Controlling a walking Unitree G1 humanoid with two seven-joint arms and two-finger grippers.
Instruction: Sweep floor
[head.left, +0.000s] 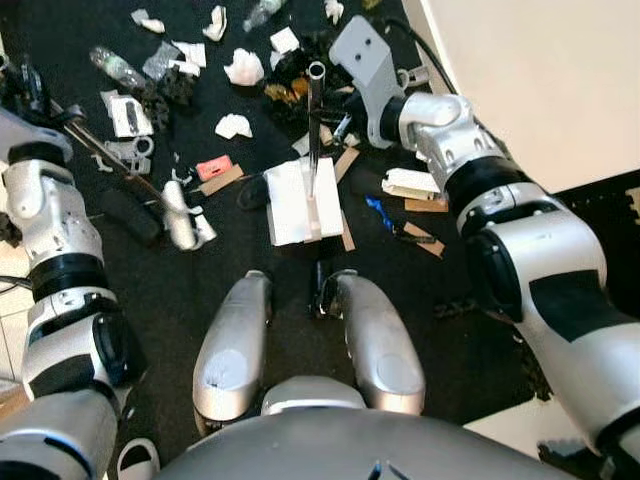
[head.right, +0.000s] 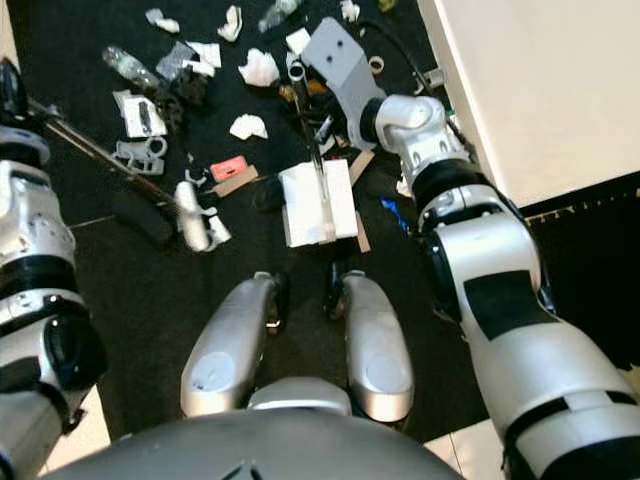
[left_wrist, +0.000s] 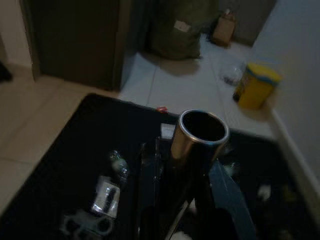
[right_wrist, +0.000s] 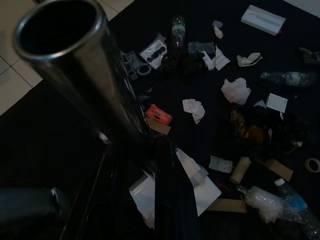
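Observation:
Litter covers a black mat: crumpled paper, a plastic bottle, a pink card and cardboard scraps. My left gripper, at the far left, is shut on a broom's metal handle; the shaft slants down to the grey brush head on the mat. My right gripper is shut on the upright tube handle of a white dustpan, which rests on the mat just ahead of my knees. The tube also looms close in the right wrist view.
A white wall runs along the right side of the mat. Pale tiles border it on the left. My silver knees stand just behind the dustpan. In the left wrist view, a yellow bin and a green bag lie beyond the mat.

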